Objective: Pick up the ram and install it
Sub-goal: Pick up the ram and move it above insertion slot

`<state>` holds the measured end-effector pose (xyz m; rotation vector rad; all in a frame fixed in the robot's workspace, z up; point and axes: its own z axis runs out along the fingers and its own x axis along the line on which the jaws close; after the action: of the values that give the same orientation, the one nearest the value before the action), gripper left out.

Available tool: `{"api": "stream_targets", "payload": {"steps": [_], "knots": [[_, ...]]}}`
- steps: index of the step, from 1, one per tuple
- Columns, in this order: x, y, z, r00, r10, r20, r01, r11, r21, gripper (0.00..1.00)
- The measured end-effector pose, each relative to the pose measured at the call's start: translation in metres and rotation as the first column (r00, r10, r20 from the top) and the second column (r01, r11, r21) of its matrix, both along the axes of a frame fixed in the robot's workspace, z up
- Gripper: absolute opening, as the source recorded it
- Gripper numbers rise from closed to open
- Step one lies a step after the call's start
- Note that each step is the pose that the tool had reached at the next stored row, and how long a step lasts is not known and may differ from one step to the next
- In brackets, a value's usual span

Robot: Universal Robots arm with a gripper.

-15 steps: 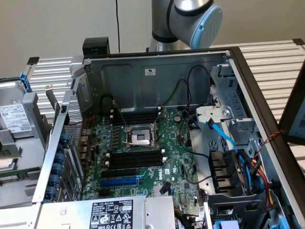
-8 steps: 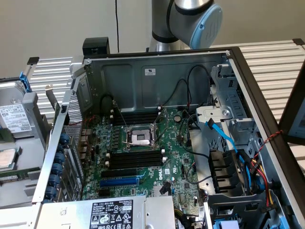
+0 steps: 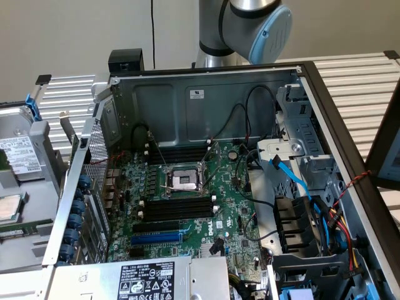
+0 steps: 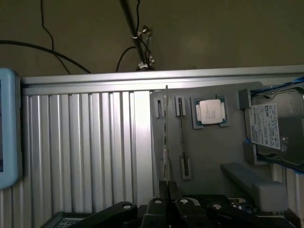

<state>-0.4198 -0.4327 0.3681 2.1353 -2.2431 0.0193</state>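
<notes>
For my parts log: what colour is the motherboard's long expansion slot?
The expansion slot is blue, clearest in the exterior view.

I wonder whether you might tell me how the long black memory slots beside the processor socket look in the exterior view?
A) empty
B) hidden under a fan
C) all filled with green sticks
A: the black memory slots beside the processor socket lie bare, with nothing seated in them or covering them.

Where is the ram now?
In the wrist view, the ram is held in the gripper above the grey tray, between the ribbed table and the processor chip.
</notes>
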Motion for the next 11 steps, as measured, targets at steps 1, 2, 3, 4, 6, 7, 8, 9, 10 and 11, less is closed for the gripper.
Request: {"api": "stream_targets", "payload": {"steps": [1,2,3,4,6,7,8,9,10,11], "knots": [[0.000,0.0000,0.0000,1.0000,0.000,0.0000,0.000,1.0000,0.0000,0.13],[0.000,0.0000,0.0000,1.0000,0.000,-0.0001,0.000,1.0000,0.0000,0.13],[0.000,0.0000,0.0000,1.0000,0.000,-0.0001,0.000,1.0000,0.0000,0.13],[0.002,-0.0001,0.0002,1.0000,0.000,-0.0003,0.000,1.0000,0.0001,0.13],[0.007,-0.0001,0.0003,1.0000,0.000,-0.0001,0.000,1.0000,0.0018,0.13],[0.011,0.0000,0.0006,1.0000,0.000,-0.0002,0.000,1.0000,0.0035,0.13],[0.014,0.0000,0.0012,1.0000,0.000,-0.0001,0.000,1.0000,0.0052,0.13],[0.018,0.0000,0.0028,1.0000,0.000,-0.0002,0.000,1.0000,0.0066,0.13],[0.020,-0.0001,0.0055,1.0000,0.000,-0.0003,0.000,1.0000,0.0072,0.13],[0.023,-0.0001,0.0094,1.0000,0.000,-0.0002,0.000,1.0000,0.0076,0.13]]}}
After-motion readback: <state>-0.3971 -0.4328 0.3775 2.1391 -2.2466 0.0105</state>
